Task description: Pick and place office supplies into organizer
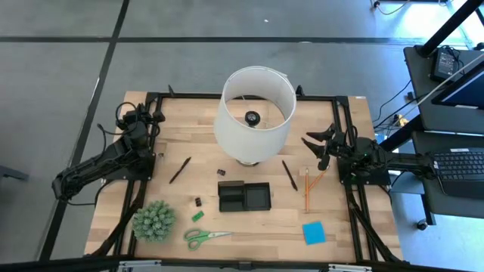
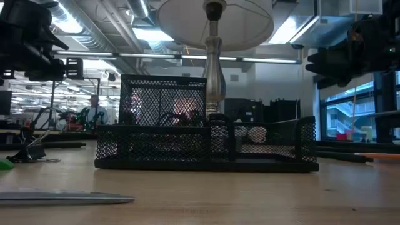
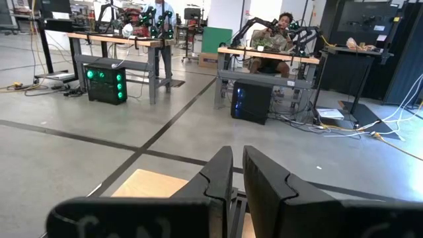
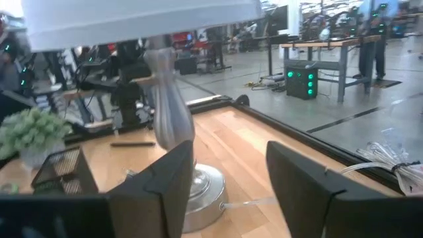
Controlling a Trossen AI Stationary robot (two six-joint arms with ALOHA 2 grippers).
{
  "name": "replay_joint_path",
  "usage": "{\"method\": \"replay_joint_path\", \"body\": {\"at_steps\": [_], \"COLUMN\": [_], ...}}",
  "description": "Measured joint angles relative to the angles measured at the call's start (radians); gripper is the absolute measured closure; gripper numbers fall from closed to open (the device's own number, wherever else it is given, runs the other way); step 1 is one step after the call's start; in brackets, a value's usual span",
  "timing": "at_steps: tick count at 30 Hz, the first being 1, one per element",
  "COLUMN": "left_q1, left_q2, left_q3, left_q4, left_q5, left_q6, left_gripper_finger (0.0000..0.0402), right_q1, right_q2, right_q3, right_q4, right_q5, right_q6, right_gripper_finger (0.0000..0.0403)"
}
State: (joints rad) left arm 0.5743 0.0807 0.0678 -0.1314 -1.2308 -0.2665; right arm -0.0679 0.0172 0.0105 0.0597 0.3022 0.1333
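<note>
At the centre of the wooden surface (image 1: pixel 249 223) I see the black mesh organizer (image 1: pixel 243 196), lying just in front of the lamp base under the big white lampshade (image 1: pixel 253 113). From the low view its two compartments (image 2: pixel 206 147) look bare of supplies, though the mesh blurs what lies behind.

My left end effector (image 1: pixel 156 121) sits over the far left part of the surface, well apart from the organizer. Through the left wrist view its two dark fingers (image 3: pixel 221 175) stand nearly together with only a thin slit between them, and they hold nothing. My right end effector (image 1: pixel 318 143) hovers near the right side, close to the lamp; its fingers (image 4: pixel 162 178) are partly open with the lamp's silver stem showing beyond them, and nothing is between them.

The supplies lie scattered about the organizer. One dark pen (image 1: pixel 179 170) lies to its left, another (image 1: pixel 290 174) to its right, with the orange pencil (image 1: pixel 307 189) just beyond that. A small dark clip (image 1: pixel 198 202) and the green eraser (image 1: pixel 197 215) rest near the organizer's left end. The green-handled scissors (image 1: pixel 206 236) lie toward the front edge beside the spiky green plant ball (image 1: pixel 154 220), and the blue sticky-note pad (image 1: pixel 314 233) sits at front right.
</note>
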Motion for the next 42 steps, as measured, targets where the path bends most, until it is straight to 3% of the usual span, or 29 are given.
{"method": "replay_joint_path", "body": {"at_steps": [20, 27, 42], "left_q1": [0.0, 0.0, 0.0], "left_q2": [0.0, 0.0, 0.0], "left_q3": [0.0, 0.0, 0.0], "left_q4": [0.0, 0.0, 0.0], "left_q5": [0.001, 0.077, 0.081], "left_q6": [-0.002, -0.009, -0.052], "left_gripper_finger": [0.037, 0.037, 0.037], "right_q1": [0.0, 0.0, 0.0], "right_q2": [0.0, 0.0, 0.0], "right_q3": [0.0, 0.0, 0.0], "right_q4": [0.0, 0.002, 0.004], "right_q5": [0.0, 0.023, 0.051], "right_q6": [0.042, 0.041, 0.015], "right_gripper_finger": [0.021, 0.021, 0.021]}}
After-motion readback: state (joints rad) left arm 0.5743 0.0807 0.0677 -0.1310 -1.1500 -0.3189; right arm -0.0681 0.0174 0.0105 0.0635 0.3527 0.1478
